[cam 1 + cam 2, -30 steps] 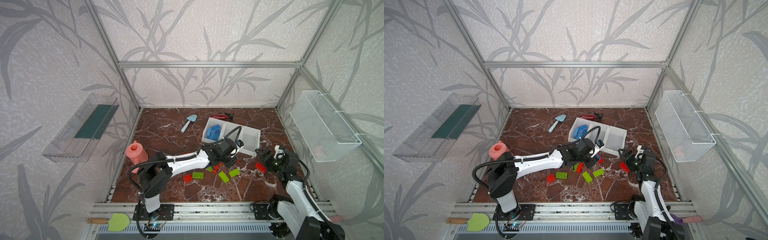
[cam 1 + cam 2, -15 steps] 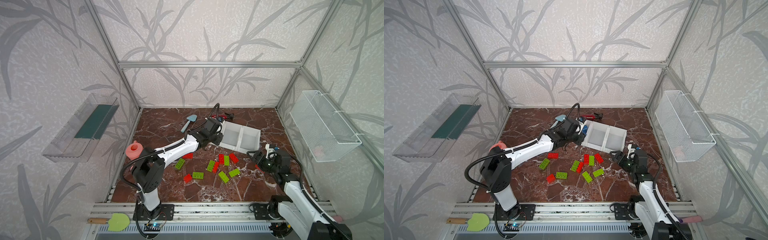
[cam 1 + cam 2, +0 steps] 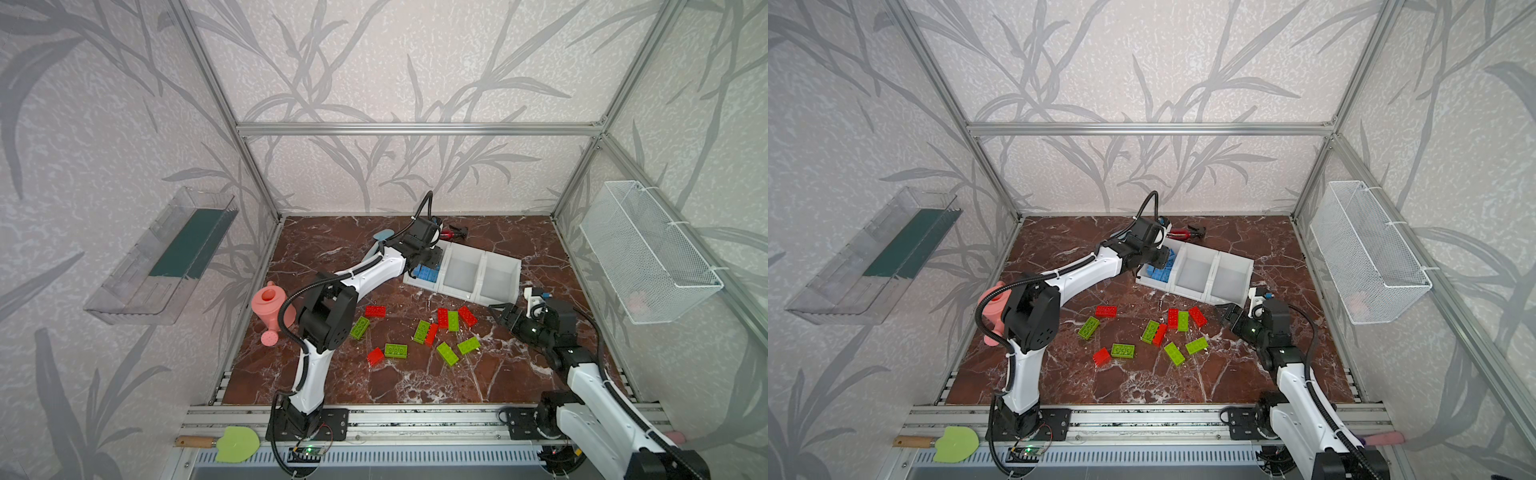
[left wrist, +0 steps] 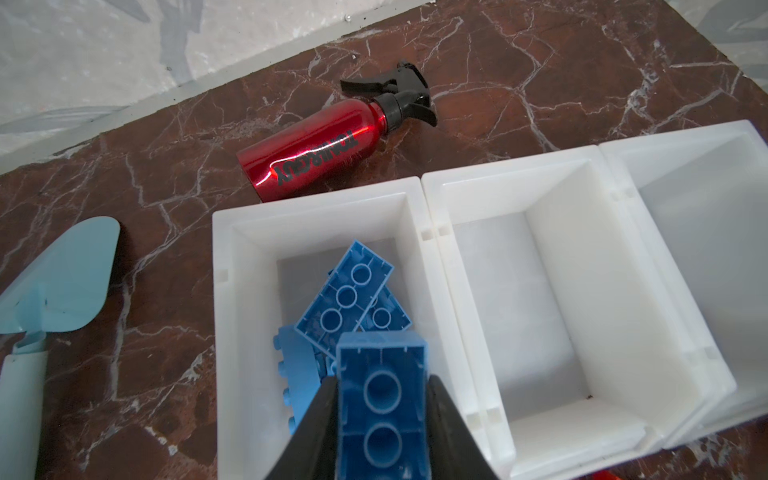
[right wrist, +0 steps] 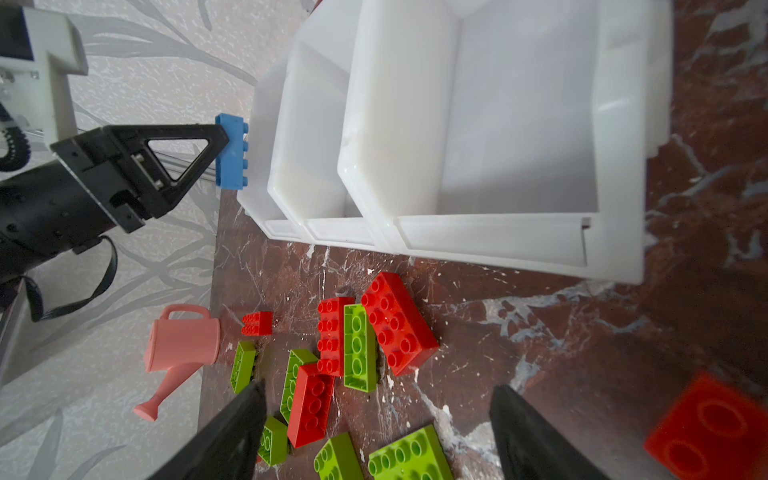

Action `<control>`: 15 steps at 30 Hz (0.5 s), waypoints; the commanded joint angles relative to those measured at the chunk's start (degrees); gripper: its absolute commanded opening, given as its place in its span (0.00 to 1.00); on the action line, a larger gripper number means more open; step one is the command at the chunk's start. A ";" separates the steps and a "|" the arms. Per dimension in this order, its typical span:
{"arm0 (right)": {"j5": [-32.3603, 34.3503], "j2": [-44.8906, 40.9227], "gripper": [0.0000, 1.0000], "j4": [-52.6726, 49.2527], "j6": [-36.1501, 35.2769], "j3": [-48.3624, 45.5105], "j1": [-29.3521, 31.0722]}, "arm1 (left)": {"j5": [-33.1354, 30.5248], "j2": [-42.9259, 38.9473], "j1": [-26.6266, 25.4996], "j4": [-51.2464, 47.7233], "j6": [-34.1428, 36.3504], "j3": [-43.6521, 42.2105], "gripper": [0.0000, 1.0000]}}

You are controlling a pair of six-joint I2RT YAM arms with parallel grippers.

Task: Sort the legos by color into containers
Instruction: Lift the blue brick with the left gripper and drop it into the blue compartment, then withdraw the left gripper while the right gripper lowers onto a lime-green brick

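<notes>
The brown marble tabletop carried everything. Toward its back stood the containers, three white bins joined in a row and set at a slight angle. The left end effector hung over the bin at the left end of that row. Its jaws were clamped on a blue lego held above the bin's opening, with the hollow underside turned toward the wrist camera. Inside that bin lay several more blue legos, loosely piled. The right end effector hovered low near the front corner of the right-hand bin, jaws spread wide and gripping nothing. A red spray bottle lay on its side just behind the containers, and a light blue trowel lay beyond the bin with the blue legos. In front of the containers, red legos and lime green legos lay scattered, some touching. One more red lego, blurred at the frame edge, seemed to lie just beside the right end effector.
</notes>
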 commanded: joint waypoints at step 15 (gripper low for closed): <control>6.21 -5.02 0.88 -16.29 -12.66 9.05 9.60 | 1.33 1.84 0.81 -2.77 -0.72 3.51 0.63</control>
